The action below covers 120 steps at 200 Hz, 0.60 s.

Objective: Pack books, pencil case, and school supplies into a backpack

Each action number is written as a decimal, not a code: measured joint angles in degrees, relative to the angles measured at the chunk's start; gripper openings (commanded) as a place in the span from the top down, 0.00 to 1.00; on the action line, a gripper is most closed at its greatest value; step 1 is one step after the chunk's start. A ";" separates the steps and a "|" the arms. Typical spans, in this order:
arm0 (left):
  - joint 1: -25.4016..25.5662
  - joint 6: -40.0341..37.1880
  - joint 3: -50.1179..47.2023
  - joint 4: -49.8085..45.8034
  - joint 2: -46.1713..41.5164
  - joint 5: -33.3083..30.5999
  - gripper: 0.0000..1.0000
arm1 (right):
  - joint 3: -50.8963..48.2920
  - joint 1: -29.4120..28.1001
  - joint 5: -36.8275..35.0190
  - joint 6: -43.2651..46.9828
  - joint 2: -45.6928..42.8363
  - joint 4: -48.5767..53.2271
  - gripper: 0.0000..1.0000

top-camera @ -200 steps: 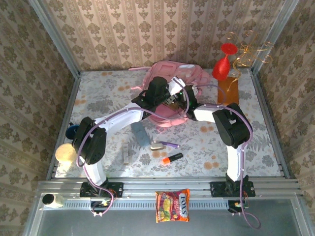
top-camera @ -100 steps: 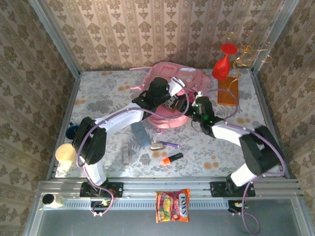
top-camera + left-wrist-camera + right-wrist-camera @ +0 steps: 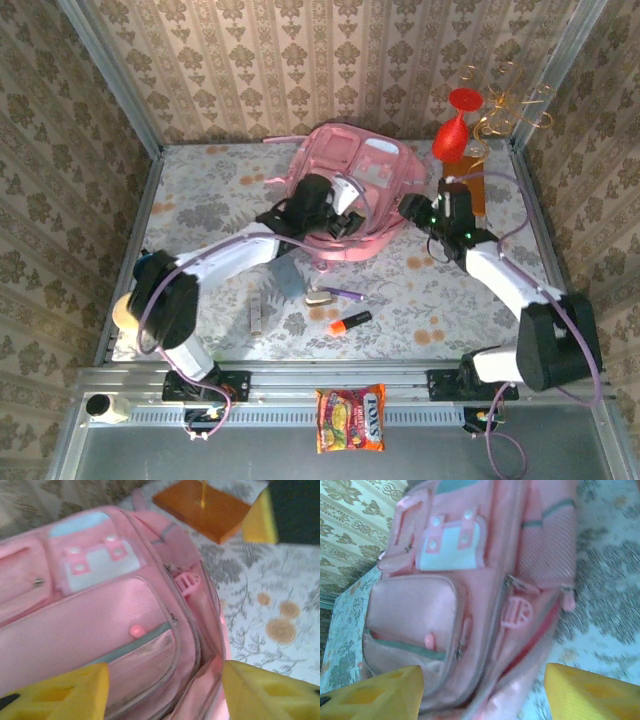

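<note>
Left tool and right tool both gape apart — gripping nothing — close to the pink backpack.

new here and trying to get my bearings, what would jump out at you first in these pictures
A big pink backpack lies at the far middle of the table, with the left gripper and right gripper open above it. A red ornament with gold wire loops stands in the far right corner. Nearer the front, an orange marker and a purple pen lie loose on the table.
</note>
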<state>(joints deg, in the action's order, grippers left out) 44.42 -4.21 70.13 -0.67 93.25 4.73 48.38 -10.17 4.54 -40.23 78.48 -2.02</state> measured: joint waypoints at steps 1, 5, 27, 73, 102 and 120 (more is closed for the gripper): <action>-0.31 0.39 -0.02 -0.15 -0.39 0.22 0.35 | 0.20 0.00 -0.04 0.02 0.20 -0.02 0.31; -1.38 1.64 -0.09 -0.63 -1.73 0.39 0.34 | 1.16 0.00 -0.39 -0.02 1.25 -0.24 0.31; -9.97 9.42 0.07 -1.11 -5.77 2.05 0.32 | 4.37 0.07 -2.93 -0.61 6.75 -0.81 0.30; -26.56 23.21 4.59 -5.31 6.62 6.78 0.25 | 8.39 0.57 -4.11 -1.95 19.58 -1.11 0.30; -27.06 26.99 7.17 -7.98 16.85 11.08 0.27 | 11.26 0.63 -0.22 -1.88 24.35 -1.16 0.32; -26.56 28.81 7.30 -8.11 20.28 14.12 0.31 | 12.96 0.61 2.12 -1.64 26.14 -1.18 0.34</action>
<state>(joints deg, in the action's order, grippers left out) 17.87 24.60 77.43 -8.78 113.54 18.85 61.34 -9.56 6.66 -41.87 104.62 -3.20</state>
